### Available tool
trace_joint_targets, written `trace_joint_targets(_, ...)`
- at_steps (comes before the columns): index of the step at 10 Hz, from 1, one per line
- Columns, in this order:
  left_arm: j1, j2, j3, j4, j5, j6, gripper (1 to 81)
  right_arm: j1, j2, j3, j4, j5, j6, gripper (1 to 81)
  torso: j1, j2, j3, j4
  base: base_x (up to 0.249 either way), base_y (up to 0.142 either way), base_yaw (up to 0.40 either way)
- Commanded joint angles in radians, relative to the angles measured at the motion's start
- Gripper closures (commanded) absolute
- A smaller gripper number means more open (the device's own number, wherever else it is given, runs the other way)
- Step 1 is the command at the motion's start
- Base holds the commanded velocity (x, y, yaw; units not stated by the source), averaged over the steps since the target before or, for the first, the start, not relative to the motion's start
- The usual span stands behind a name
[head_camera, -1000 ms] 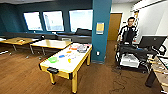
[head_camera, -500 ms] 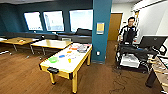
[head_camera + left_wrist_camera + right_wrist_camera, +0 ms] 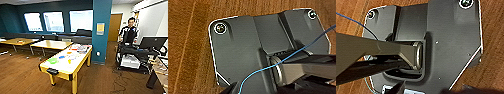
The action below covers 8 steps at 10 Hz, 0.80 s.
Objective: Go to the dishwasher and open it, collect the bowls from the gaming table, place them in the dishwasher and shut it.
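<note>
Green bowl [image 3: 52, 60] on gaming table [image 3: 79, 65]

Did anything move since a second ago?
Nothing visibly changed. The game table with its green bowl, the wooden tables and the person by the cart are all where they were.

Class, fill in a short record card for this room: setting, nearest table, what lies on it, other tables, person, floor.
setting: office room, teal walls, bright windows
nearest table: gaming table, white top, yellow edges
on it: green bowl near the close end; coloured circles; papers at the far end
other tables: wooden tables behind it
person: person standing at right, behind a cart with a monitor
pillar: teal pillar beside the gaming table
floor: wood floor
</note>
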Motion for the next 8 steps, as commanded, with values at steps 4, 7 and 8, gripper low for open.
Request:
trace_joint_targets(4,-0.059,-0.005,0.001,0.007,0.043,0.001,1.0,0.051,0.004,0.001,0.002,-0.044,-0.001,1.0,0.001,0.0,0.0,0.0,0.114,0.018,0.0)
trace_joint_targets(7,-0.059,-0.006,0.001,0.004,0.043,0.001,1.0,0.051,0.004,0.001,0.002,-0.044,-0.001,1.0,0.001,0.001,0.0,0.0,0.112,0.078,0.0)
trace_joint_targets(8,-0.059,-0.006,0.001,0.004,0.043,0.003,1.0,0.049,0.004,0.001,0.002,-0.042,-0.001,1.0,0.002,0.001,0.0,0.0,0.111,0.079,0.0)
